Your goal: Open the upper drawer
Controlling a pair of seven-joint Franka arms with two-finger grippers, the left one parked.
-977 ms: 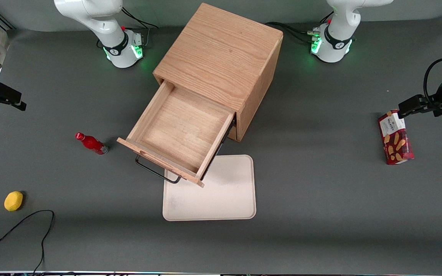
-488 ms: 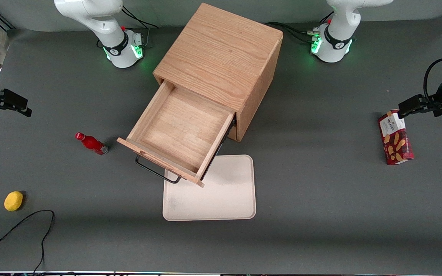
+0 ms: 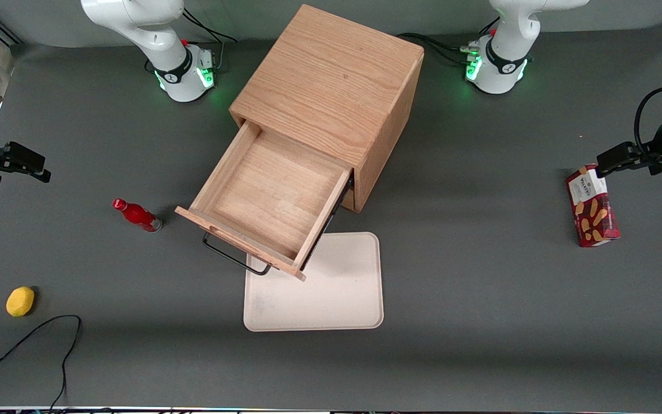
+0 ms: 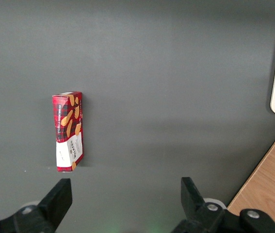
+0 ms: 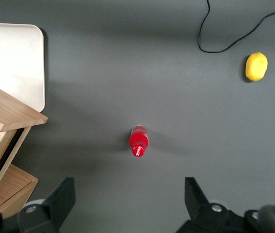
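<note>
The upper drawer [image 3: 268,195] of the oak cabinet [image 3: 331,75] stands pulled far out, and its inside is bare wood. Its long black wire handle [image 3: 233,260] hangs over the table in front of it. A corner of the drawer front also shows in the right wrist view [image 5: 12,114]. My right gripper [image 3: 31,165] is open and empty. It hovers high over the table toward the working arm's end, well apart from the drawer. Its black fingers [image 5: 62,198] frame bare table, with midpoint [image 5: 127,204].
A red bottle [image 3: 135,215] lies between the gripper and the drawer; it also shows in the right wrist view [image 5: 138,141]. A yellow lemon [image 3: 20,301] and a black cable [image 3: 32,339] lie nearer the camera. A cream tray [image 3: 331,293] sits under the drawer front. A red cookie box [image 3: 591,206] lies toward the parked arm's end.
My right gripper has drifted a little nearer the front camera and slightly toward the cabinet. The drawer and the other objects have not moved.
</note>
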